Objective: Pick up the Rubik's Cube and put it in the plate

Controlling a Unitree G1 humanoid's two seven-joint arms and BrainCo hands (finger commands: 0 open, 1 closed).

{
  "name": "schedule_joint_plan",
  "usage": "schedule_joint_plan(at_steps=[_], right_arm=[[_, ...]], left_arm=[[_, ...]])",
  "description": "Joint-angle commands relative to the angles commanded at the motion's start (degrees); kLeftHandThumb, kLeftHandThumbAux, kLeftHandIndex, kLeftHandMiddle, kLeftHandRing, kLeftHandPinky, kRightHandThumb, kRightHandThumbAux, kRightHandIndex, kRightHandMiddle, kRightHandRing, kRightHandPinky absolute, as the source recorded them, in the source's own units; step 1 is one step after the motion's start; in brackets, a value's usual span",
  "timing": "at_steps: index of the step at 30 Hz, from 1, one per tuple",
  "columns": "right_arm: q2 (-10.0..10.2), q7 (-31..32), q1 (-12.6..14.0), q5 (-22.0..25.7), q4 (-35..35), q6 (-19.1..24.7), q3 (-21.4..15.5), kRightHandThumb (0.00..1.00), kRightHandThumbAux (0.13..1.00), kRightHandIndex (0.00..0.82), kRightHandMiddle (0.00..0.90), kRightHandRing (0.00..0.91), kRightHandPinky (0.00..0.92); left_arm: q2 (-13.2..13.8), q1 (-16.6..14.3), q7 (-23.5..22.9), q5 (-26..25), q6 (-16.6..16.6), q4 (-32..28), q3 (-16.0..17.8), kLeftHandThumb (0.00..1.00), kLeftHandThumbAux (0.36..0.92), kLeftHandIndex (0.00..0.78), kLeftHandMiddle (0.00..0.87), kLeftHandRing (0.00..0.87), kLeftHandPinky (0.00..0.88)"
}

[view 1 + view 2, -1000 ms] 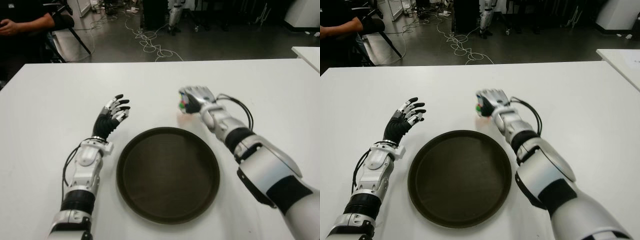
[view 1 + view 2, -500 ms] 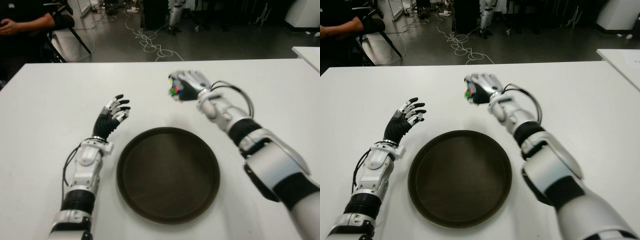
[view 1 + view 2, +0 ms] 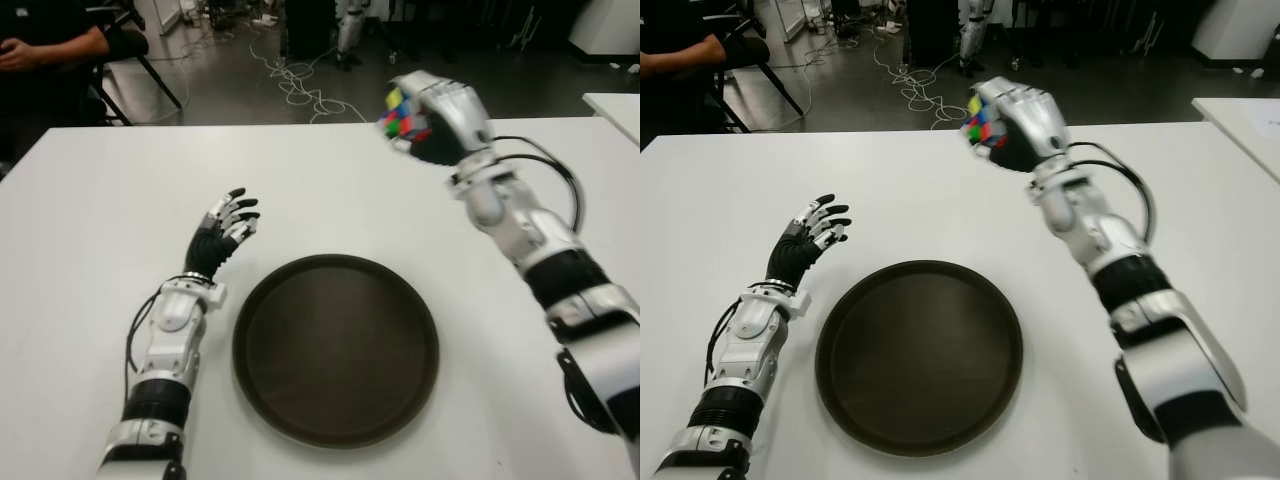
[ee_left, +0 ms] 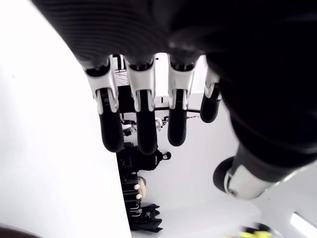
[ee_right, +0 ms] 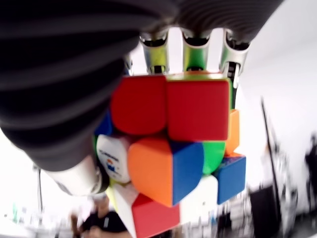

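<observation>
Holding the Rubik's Cube in curled fingers, the right hand is raised above the table's far side. The plate lies nearer the robot and lower, leftward. The left hand, fingers spread and empty, shows left of the plate.

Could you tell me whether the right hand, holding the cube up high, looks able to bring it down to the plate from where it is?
Probably yes. The right hand grips the Rubik's Cube above the table's far side; the plate lies bare nearer the robot, and the left hand shows clear to its left.
</observation>
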Motion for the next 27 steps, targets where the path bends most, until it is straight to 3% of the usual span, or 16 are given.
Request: schedule_joint_plan(at_steps=[7, 12, 15, 20, 22, 27], right_arm=[[0.45, -5.84, 0.23, 0.5, 0.35, -7.22, -1.53, 0.696, 0.733, 0.427, 0.732, 0.743, 0.753], [2.46, -5.4, 4.22, -0.9, 0.41, -11.55, 1.35, 0.697, 0.732, 0.426, 0.732, 0.747, 0.761], [3.19, -0.07, 6.3, -1.69, 1.53, -13.48, 5.1, 0.697, 0.732, 0.425, 0.732, 0.751, 0.767], [-0.24, 11.12, 9.21, -1.47, -2.64, -14.94, 8.38, 0.697, 0.732, 0.422, 0.713, 0.749, 0.765], [-2.88, 20.6, 9.51, 0.68, -6.33, -16.06, 9.68, 0.698, 0.732, 0.421, 0.705, 0.745, 0.764], [-6.0, 35.61, 10.4, 5.37, -12.92, -15.92, 10.13, 0.699, 0.733, 0.418, 0.68, 0.73, 0.745]], left_arm=[[0.06, -0.01, 0.13, 0.17, -0.27, 0.08, -0.02, 0.297, 0.663, 0.145, 0.223, 0.232, 0.286], [0.18, -0.01, 0.18, 0.36, -0.18, 0.04, -0.17, 0.306, 0.668, 0.147, 0.231, 0.236, 0.283], [0.26, -0.03, 0.08, 0.28, -0.01, -0.02, -0.16, 0.306, 0.671, 0.147, 0.233, 0.238, 0.284], [0.19, -0.04, 0.15, 0.12, -0.11, 0.18, -0.01, 0.313, 0.675, 0.15, 0.239, 0.243, 0.286], [0.08, -0.02, 0.23, 0.17, -0.27, 0.06, -0.07, 0.314, 0.675, 0.152, 0.243, 0.246, 0.288], [-0.01, 0.06, 0.28, 0.18, -0.19, -0.38, -0.15, 0.316, 0.676, 0.157, 0.255, 0.254, 0.294]])
